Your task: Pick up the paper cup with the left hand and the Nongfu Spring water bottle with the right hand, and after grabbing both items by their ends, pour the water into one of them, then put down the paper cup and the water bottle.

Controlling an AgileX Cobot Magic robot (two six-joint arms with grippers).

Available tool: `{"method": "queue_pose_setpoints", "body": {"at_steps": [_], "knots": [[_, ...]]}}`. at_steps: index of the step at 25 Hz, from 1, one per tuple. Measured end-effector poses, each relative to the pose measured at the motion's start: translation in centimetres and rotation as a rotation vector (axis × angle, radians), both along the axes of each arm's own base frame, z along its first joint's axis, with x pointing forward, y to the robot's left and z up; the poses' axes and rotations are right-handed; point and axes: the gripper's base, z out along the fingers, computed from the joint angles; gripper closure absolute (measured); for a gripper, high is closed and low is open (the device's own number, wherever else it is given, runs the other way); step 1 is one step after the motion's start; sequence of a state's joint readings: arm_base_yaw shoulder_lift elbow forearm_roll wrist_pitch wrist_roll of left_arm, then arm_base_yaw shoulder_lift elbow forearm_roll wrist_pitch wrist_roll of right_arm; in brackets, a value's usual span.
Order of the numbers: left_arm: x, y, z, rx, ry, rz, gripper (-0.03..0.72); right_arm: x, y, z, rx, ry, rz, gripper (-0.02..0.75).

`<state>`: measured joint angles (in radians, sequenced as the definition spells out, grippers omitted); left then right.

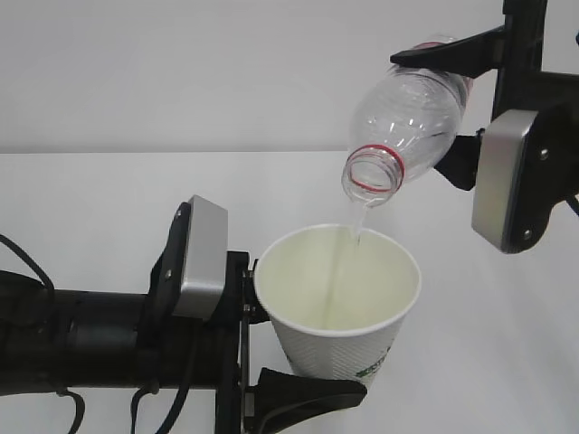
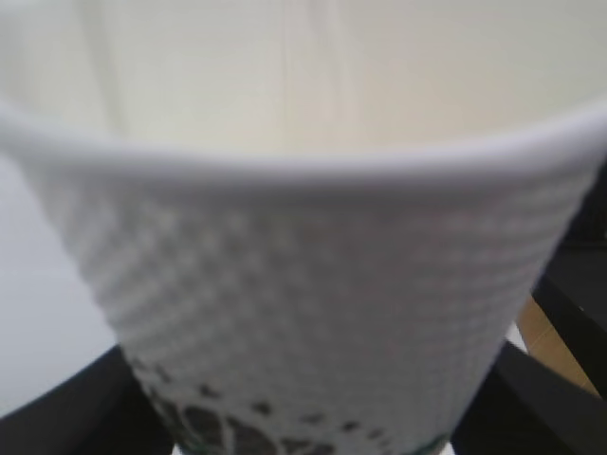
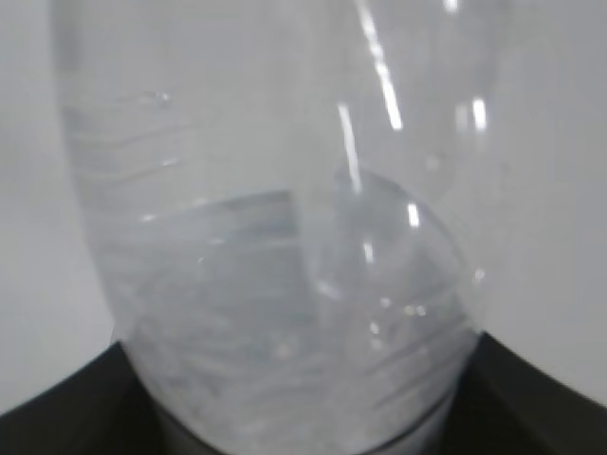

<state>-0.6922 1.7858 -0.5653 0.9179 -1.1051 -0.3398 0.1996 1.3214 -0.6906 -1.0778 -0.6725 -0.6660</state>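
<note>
The cup (image 1: 339, 303) is the thing to steer by here. It sits upright and clear of the table (image 1: 81, 194), a plain white top that runs back to a pale, bare wall (image 1: 181, 63); the line where the two meet crosses behind the cup, a little above its rim. Nothing but soft grey shade marks that surface near the arms.

The left hand (image 1: 271, 348) comes in from the left of the cup above the table, its grey plate (image 1: 201, 258) just beside the cup's rim. Its fingers (image 1: 308, 395) are closed around the cup's lower body, one dark finger curling under and in front near the green print. In the left wrist view the cup (image 2: 313, 284) fills the picture, dimpled wall blurred at the middle, with dark fingers (image 2: 66, 417) either side of its base.

Above and to the right of the cup hangs the bottle (image 1: 407, 122), tilted mouth-down, its red neck ring directly over the cup's open top. A thin stream of water (image 1: 357, 221) falls from the mouth into the cup. The right hand (image 1: 461, 99) grips the bottle at its far, upper end, one finger over it and one beneath. From the right wrist view the bottle (image 3: 285, 237) is a clear blur with water pooled inside, and black fingers (image 3: 57, 417) hug its bottom end.
</note>
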Motion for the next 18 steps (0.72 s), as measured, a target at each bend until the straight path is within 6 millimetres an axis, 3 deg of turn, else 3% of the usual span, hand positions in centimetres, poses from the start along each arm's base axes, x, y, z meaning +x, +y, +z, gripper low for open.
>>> {"method": "queue_pose_setpoints", "body": {"at_steps": [18], "knots": [[0.00,0.00,0.00,0.000,-0.002,0.000,0.133,-0.01,0.01,0.01,0.000,-0.002,0.002,0.225]]}}
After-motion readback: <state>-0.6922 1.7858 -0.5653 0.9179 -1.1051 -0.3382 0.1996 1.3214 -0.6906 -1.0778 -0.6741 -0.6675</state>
